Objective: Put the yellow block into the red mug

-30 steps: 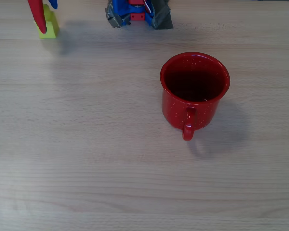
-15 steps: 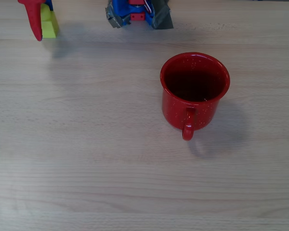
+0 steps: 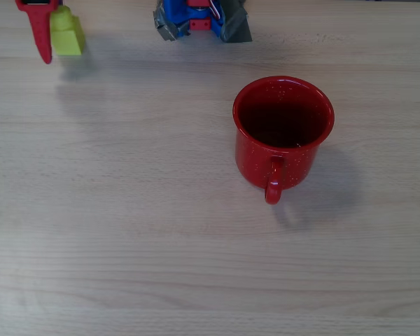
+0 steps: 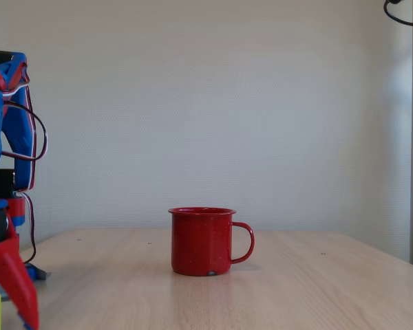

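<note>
The hand point(image 3: 52, 31) is closing on the yellow block point(image 3: 67, 33) at the counter's point(image 3: 161, 245) far-left corner, stud up. The red mug point(image 3: 283, 129) is sitting mid-counter, handle pointing toward the near edge.

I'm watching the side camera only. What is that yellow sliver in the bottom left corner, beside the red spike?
Observer: From overhead it is a small yellow-green plastic toy brick with a round stud on top. The red pincer finger stands just left of it.
Operator: Is anything inside the glossy red speckled mug?
Observer: The overhead view looks straight into it. The inside is dark and nothing shows there.
</note>
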Controlling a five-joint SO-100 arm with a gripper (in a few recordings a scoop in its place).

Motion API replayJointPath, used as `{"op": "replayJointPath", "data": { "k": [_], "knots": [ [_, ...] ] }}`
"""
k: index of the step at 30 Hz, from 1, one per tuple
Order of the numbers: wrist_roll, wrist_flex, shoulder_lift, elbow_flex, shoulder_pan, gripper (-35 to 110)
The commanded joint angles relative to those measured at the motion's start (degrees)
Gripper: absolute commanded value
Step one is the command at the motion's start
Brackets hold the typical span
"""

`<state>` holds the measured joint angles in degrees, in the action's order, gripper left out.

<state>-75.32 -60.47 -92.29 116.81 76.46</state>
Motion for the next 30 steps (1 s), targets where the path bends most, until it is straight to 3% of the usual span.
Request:
{"op": "replayJointPath", "data": {
  "k": [1, 13, 22, 30],
  "knots": [
    [0.26, 0.26, -1.85, -0.44, 0.62, 34],
    [1.23, 0.79, -2.29, 0.79, -0.09, 6],
    [10.11, -0.97, -4.13, -1.05, -3.96, 0],
    [20.13, -9.84, -5.10, -8.79, -9.49, 0]
  ]
}}
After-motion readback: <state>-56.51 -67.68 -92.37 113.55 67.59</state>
